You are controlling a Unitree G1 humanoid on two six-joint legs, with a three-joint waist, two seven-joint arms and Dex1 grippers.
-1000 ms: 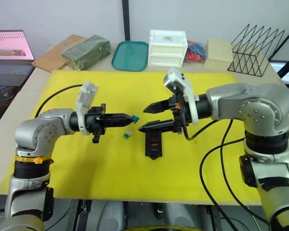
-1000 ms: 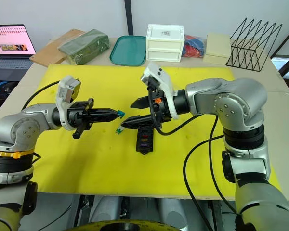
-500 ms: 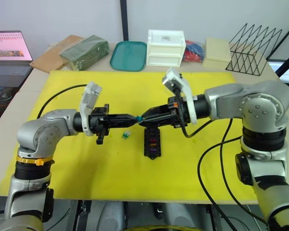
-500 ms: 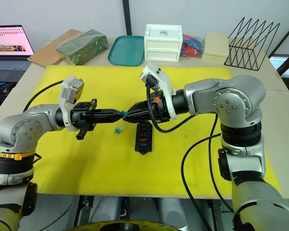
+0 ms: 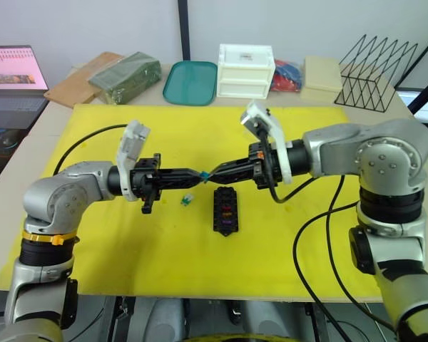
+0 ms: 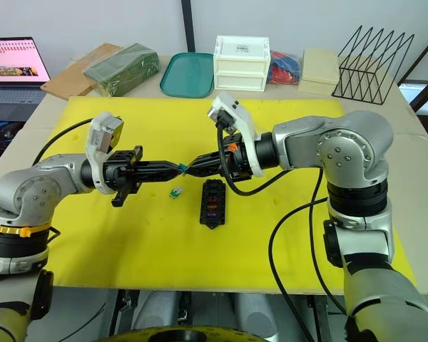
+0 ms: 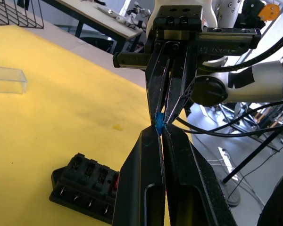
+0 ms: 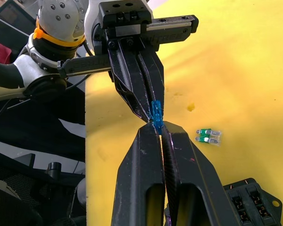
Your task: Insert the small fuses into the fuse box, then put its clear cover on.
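**Teal fuse pinched tip to tip above the mat**

Yellow mat (image 5: 128,242) under everything. Just behind the fuse box (image 5: 225,210), left gripper (image 5: 198,173) and right gripper (image 5: 215,173) meeting tip to tip, both clamped on one teal fuse (image 8: 156,112). Green fuse (image 5: 188,199) lying loose just left of the fuse box. Clear cover (image 7: 8,79) resting on the mat, well apart.

A plain bright yellow surface (image 5: 128,235) carries a black fuse box (image 5: 225,210) with red and purple fuses showing in its slots. A teal-blue fuse (image 8: 156,111) sits between black fingers; a green fuse (image 8: 208,136) lies loose. The clear cover (image 7: 8,80) is colourless.
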